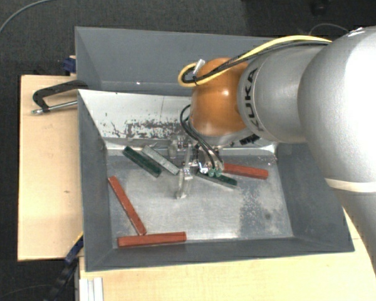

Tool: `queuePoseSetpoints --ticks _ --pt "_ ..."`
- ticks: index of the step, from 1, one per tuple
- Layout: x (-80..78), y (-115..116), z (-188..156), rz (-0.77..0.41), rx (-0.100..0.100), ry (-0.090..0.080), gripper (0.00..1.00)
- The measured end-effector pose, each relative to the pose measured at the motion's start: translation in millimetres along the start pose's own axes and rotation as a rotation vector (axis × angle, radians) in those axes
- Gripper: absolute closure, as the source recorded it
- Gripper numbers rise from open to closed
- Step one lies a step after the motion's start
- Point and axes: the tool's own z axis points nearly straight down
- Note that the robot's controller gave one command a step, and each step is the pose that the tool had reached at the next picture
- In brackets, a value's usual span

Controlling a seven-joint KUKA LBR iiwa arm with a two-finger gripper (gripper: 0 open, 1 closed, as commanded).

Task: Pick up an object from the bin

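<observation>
The gripper (pixel 183 187) hangs in the middle of the frame, low over the floor of the bin (pixel 94 187). It looks like one thin grey tip from here, so I cannot tell if its jaws are spread or pressed together. I see nothing held in it.

The closest things are a light grey stick (pixel 143 160) just up and left of the tip, and a small green piece (pixel 220 179) just to its right. A short red stick (pixel 247 172) lies past that piece, toward the right. Two more lie well apart from the tip: a slanted red stick (pixel 126 205) at the lower left and a flat red stick (pixel 151 238) along the bottom wall.

The tip seems to be over bare floor, not over a stick. To do this step well, I think it should slide over one stick, line up across the thin side, and go straight down. The light grey stick looks like a good pick, since it is near.
</observation>
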Motion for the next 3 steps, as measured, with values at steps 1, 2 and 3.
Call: queuePoseSetpoints --ticks 1,2,3 --pt "7.4 -76.7 0.0 0.112 0.003 0.0 0.0" --pt "7.2 -72.1 0.1 0.106 -0.001 0.0 1.0" --pt "7.0 -72.1 0.0 0.106 -0.001 -0.001 0.0"
